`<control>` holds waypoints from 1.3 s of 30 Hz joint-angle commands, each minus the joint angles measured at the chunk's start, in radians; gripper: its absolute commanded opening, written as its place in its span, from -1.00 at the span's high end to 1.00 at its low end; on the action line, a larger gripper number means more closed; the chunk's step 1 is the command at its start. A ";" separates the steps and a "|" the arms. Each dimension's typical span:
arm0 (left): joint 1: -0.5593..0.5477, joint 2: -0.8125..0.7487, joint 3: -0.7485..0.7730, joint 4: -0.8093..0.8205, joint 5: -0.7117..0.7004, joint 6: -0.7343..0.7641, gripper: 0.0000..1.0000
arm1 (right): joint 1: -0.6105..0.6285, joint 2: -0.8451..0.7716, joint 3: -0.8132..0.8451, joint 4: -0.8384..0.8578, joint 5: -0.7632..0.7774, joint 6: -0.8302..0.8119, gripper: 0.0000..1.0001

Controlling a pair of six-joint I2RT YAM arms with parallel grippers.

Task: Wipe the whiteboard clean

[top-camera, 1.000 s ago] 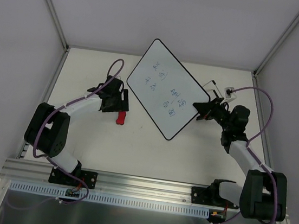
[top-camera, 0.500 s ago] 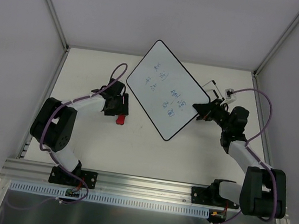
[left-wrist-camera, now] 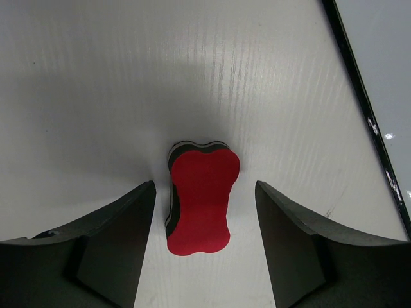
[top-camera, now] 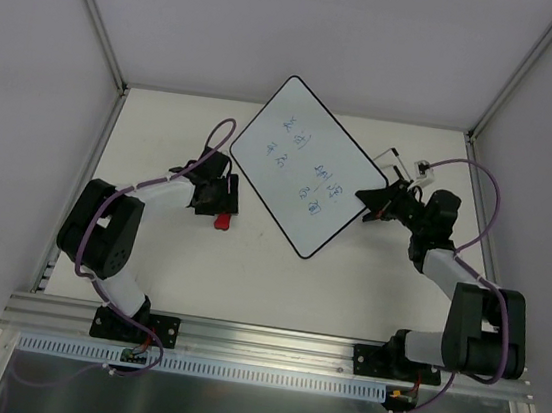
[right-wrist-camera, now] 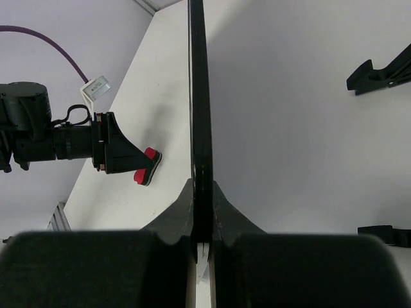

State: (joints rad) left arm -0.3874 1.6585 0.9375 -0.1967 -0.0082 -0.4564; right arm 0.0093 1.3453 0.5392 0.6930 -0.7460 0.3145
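Whiteboard [top-camera: 304,225], large flat white rectangular panel w/ rounded corners, thin black rim, blue handwriting across face, is sitting mid-table, turned diagonal, between the two arms. Far corner is showing against the back wall, so it's prob. raised or tipped rather than lying flat; can't confirm.

R gripper [right-wrist-camera: 200,192] is pinching the board's right-hand rim, jaws squeezed onto the black edge, board running edge-on through them in wrist view.

L gripper [left-wrist-camera: 204,186] is hovering low over the small red bone-shaped eraser [left-wrist-camera: 202,202] w/ dark pad layer beneath, which is lying on the white tabletop [top-camera: 346,296] just off the board's left edge. Jaws are standing partly apart, one finger each side, gaps showing both sides, nothing gripped.

Handling, est.:
- Board is looking stiff, thin, light; face slick. A single rim pinch is leaving it free to pivot under wiping pressure.
- Best hold: on the rim, clear of the writing, as R is doing now.
- Eraser prob. soft, light; taking it across the narrow waist is looking safest.
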 commanded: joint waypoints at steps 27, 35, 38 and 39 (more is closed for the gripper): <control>-0.062 -0.025 -0.043 0.019 -0.056 0.058 0.03 | -0.003 0.069 -0.015 -0.118 -0.098 -0.210 1.00; -0.070 -0.016 -0.017 0.003 -0.082 0.076 0.38 | -0.003 0.071 -0.015 -0.118 -0.101 -0.209 1.00; -0.068 -0.034 0.013 0.002 -0.084 0.084 0.69 | -0.003 0.071 -0.015 -0.119 -0.107 -0.210 1.00; -0.070 -0.048 0.029 0.002 -0.085 0.090 0.75 | -0.003 0.071 -0.015 -0.119 -0.108 -0.209 1.00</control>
State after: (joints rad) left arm -0.4465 1.6524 0.9150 -0.1795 -0.0654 -0.3954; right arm -0.0032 1.3872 0.5514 0.6754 -0.8349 0.3157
